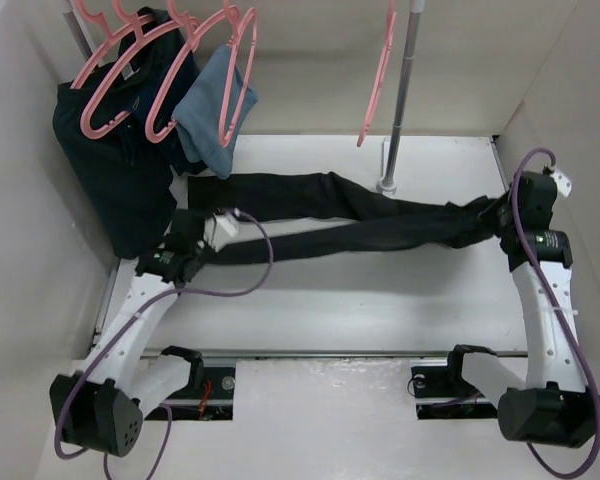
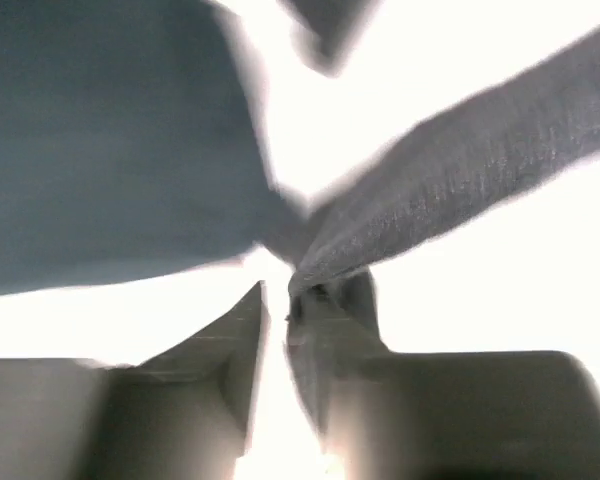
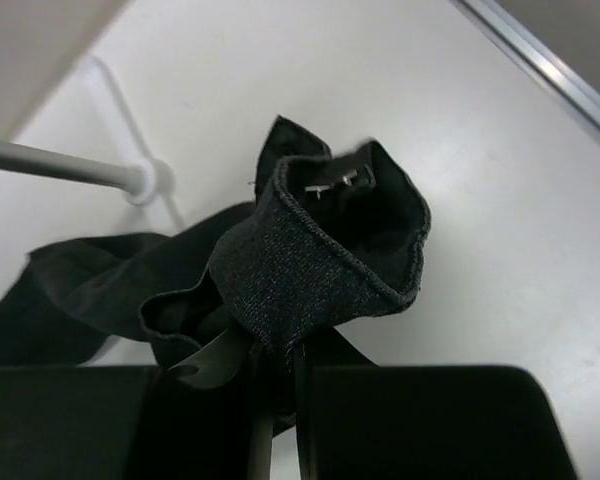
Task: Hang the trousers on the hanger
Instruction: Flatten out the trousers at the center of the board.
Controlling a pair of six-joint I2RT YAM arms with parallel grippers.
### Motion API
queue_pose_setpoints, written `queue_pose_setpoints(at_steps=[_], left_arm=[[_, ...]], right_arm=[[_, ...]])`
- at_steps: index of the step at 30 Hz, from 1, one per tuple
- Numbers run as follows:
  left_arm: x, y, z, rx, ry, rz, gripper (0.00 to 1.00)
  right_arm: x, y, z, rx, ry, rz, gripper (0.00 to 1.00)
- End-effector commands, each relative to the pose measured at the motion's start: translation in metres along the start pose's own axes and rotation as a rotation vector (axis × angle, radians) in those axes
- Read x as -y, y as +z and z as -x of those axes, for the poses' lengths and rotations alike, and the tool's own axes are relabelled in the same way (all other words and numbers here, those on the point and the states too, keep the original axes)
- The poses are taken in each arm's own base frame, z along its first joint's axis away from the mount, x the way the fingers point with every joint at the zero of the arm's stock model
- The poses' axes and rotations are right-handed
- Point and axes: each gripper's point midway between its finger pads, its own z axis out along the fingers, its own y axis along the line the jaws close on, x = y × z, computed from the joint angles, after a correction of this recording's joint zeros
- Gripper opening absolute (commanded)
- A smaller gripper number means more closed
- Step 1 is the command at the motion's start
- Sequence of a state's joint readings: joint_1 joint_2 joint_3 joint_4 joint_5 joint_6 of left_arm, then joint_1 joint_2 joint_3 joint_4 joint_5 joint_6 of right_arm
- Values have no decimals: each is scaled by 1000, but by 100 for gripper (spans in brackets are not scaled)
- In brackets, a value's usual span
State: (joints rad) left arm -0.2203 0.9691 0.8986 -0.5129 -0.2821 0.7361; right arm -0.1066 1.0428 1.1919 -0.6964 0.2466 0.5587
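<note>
- The right gripper has its jaws pressed together on a bunched fold of the trousers; a metal clasp shows in the cloth above the pinch, so this is probably the waist end
- The left gripper shows its jaws almost together with a thin slit of light between them; a grey fold of cloth runs down to the fingertips, but the view is blurred and I cannot tell whether it is caught
- In the top view the trousers are stretched across the middle of the frame, the waist end held up above the table, from the left gripper at centre left to the right gripper at centre right, with the two legs parting toward the left
- The hanger that looks free hangs at upper centre, just beside the pole; the other pink hangers at upper left are near the navy garment and the light-blue cloth
- To do this step well, make sure the left pinch takes both legs before any lift
- Raise both ends together and level, keeping the cloth lightly taut so it neither sags nor slips
- Bring the middle of the legs toward the hanger's lower bar, away from the pole's base
</note>
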Motion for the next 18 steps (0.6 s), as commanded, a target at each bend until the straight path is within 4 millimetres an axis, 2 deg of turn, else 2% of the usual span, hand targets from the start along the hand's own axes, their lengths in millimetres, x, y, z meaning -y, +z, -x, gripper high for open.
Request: queue_pose_setpoints(at_steps=[1, 3, 4, 5, 7, 8, 10, 11, 15, 17, 18], left_arm=[[104, -6, -85, -256, 187, -406, 37], [129, -17, -101, -292, 216, -523, 54], [137, -25, -117, -347, 234, -564, 60], [139, -25, -120, -356, 236, -571, 62], [131, -19, -136, -416, 246, -479, 67], [126, -15, -140, -424, 254, -434, 75], [117, -8, -151, -461, 252, -338, 83], [120, 0, -159, -468, 246, -308, 86], [116, 20, -194, -549, 276, -188, 90], [127, 27, -216, -608, 272, -200, 90], [129, 31, -217, -594, 249, -192, 88]], right_arm=[[26, 3, -9, 35, 84, -41, 0], [37, 0, -14, 43, 118, -59, 0], [45, 1, -15, 47, 127, -79, 0], [51, 3, -20, 41, 139, -94, 0], [55, 3, -15, 57, 152, -106, 0], [62, 5, -16, 58, 160, -126, 0], [60, 9, -17, 51, 169, -120, 0], [62, 9, -16, 54, 174, -127, 0], [64, 17, -15, 43, 182, -129, 0], [64, 20, -17, 29, 187, -126, 0], [64, 20, -17, 29, 187, -126, 0]])
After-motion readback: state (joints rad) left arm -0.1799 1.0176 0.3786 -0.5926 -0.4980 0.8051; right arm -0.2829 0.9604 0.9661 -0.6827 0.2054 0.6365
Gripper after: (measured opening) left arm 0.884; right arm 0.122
